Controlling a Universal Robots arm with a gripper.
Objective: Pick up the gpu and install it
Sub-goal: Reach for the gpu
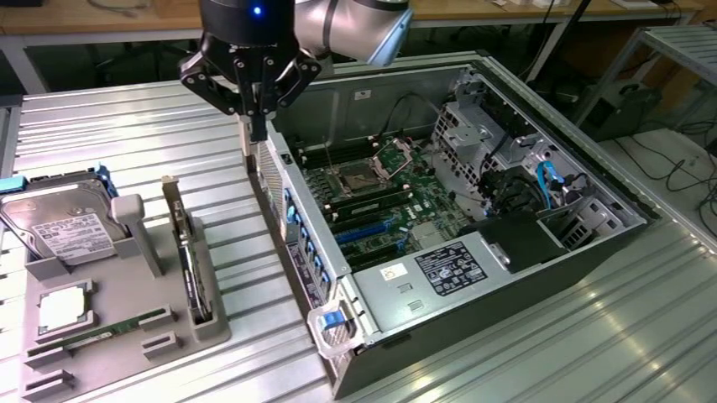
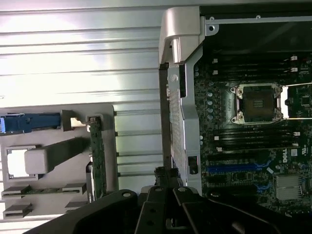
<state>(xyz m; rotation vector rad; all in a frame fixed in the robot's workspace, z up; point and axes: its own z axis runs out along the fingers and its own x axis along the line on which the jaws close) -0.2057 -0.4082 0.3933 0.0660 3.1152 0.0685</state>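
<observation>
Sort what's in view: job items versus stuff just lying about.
Job:
- gpu, standing in the grey holder
- gripper, shut, empty, over the edge of the PC case

Lying about:
- hard drive
- RAM stick

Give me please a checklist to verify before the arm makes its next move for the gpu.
1. gripper open for a grasp: not ok, shut and empty.
2. gripper over the gpu: not ok, it hangs above the left wall of the case.
3. gpu upright in the grey holder: ok.
4. case open, cover off: ok.
5. blue slot on the motherboard free: ok.
6. gpu loose in the grey holder: cannot tell.
</observation>
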